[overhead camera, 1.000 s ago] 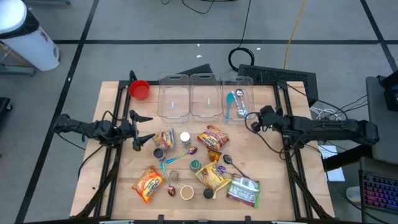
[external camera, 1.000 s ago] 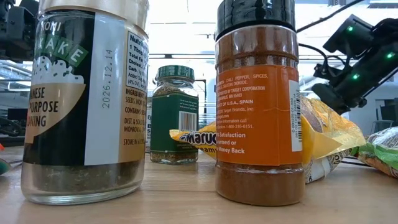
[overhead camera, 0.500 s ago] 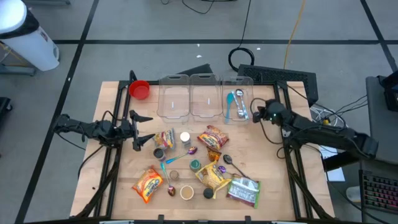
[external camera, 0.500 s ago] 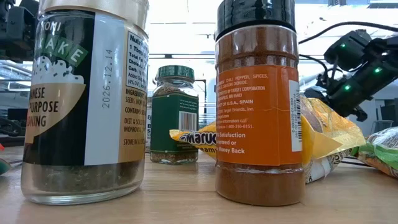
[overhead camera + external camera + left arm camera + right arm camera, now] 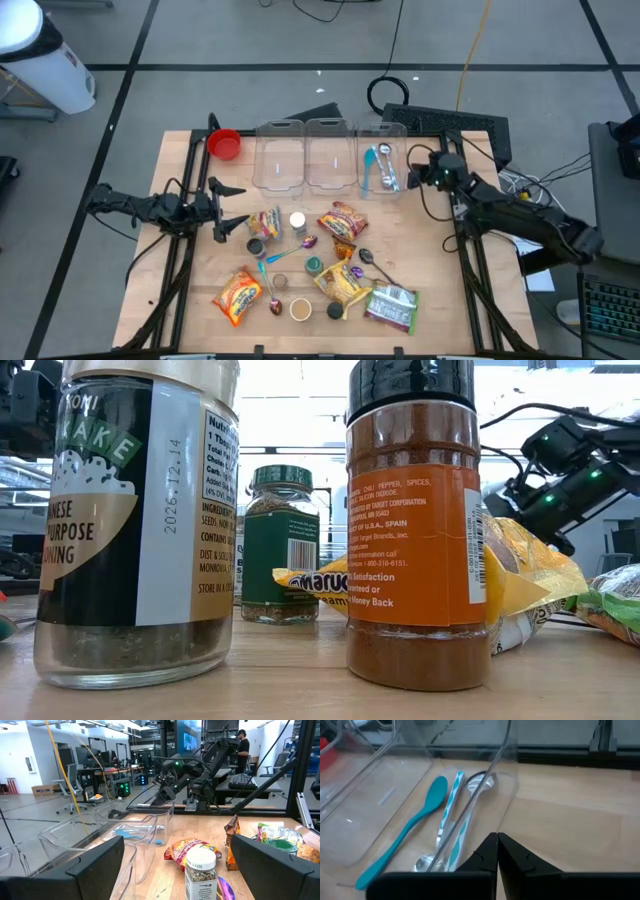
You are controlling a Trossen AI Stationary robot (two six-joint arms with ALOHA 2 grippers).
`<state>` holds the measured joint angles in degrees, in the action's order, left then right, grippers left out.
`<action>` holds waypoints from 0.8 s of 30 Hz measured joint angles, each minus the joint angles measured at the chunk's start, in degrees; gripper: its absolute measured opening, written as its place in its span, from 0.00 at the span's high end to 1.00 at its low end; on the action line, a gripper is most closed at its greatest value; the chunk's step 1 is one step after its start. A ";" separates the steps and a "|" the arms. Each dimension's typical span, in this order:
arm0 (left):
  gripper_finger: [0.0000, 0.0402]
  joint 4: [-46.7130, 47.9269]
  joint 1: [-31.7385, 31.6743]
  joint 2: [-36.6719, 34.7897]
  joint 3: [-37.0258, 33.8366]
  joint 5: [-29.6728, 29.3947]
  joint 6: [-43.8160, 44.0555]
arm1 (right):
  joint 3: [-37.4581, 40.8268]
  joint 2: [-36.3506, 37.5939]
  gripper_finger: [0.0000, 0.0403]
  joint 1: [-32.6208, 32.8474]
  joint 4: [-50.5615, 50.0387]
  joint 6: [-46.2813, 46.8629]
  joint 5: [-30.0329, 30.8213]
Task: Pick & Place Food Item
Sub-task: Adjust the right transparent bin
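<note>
Several food packets lie flat mid-table, among them an orange noodle packet (image 5: 343,221), another (image 5: 238,296) and a green packet (image 5: 391,307), with spice jars (image 5: 135,520) (image 5: 418,530) standing between them. My left gripper (image 5: 228,208) waits open at the left side, pointing level at a white-lidded jar (image 5: 201,870). My right gripper (image 5: 415,172) hovers shut at the far right, beside the rightmost clear bin (image 5: 381,158). Its fingertips (image 5: 497,842) point down at a slant toward the teal spoon (image 5: 405,840) and the metal spoons lying in that bin. It holds nothing.
Three clear bins (image 5: 279,155) (image 5: 331,153) stand in a row along the far edge, with a red bowl (image 5: 225,144) at their left. Loose spoons (image 5: 372,262) and small jars are scattered among the packets. There is bare wood along the right side (image 5: 430,260).
My right gripper has swung toward the table's far edge, up to the rightmost bin, rolling and tipping its fingers downward. It has stayed shut.
</note>
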<state>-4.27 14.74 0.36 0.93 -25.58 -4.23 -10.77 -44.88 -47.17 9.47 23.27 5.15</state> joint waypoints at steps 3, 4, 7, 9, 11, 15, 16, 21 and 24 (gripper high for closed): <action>0.07 0.00 0.00 0.00 0.00 0.00 0.00 | 0.00 -2.55 1.00 -0.98 3.64 -0.44 -3.05; 0.07 0.00 0.00 0.00 0.00 0.00 0.00 | -0.01 -3.41 1.00 -1.32 4.99 -0.46 -4.02; 0.07 0.02 0.02 0.00 0.00 0.00 0.00 | -0.01 -5.89 1.00 -2.19 8.37 -0.55 -5.41; 0.07 0.00 0.00 0.00 0.00 0.00 0.00 | -0.04 -7.31 1.00 -2.80 10.07 -1.37 -5.46; 0.07 0.00 0.00 0.00 0.00 0.00 0.00 | -0.06 -8.50 1.00 -3.60 11.13 -2.00 -5.40; 0.07 0.00 0.00 0.00 0.00 0.00 0.00 | -0.06 -10.35 1.00 -5.18 13.10 -4.68 -5.87; 0.07 0.00 0.00 0.00 0.00 0.00 0.00 | -0.04 -10.67 1.00 -5.65 13.90 -5.42 -7.05; 0.07 0.00 0.02 0.00 0.00 0.00 0.00 | -0.04 -12.38 1.00 -7.75 16.95 -6.79 -12.22; 0.07 0.00 0.01 0.00 0.00 0.00 0.00 | -0.04 -13.23 1.00 -8.80 18.22 -8.07 -12.72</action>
<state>-4.27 14.76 0.36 0.93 -25.58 -4.23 -10.81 -58.12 -55.97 27.69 15.19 -7.57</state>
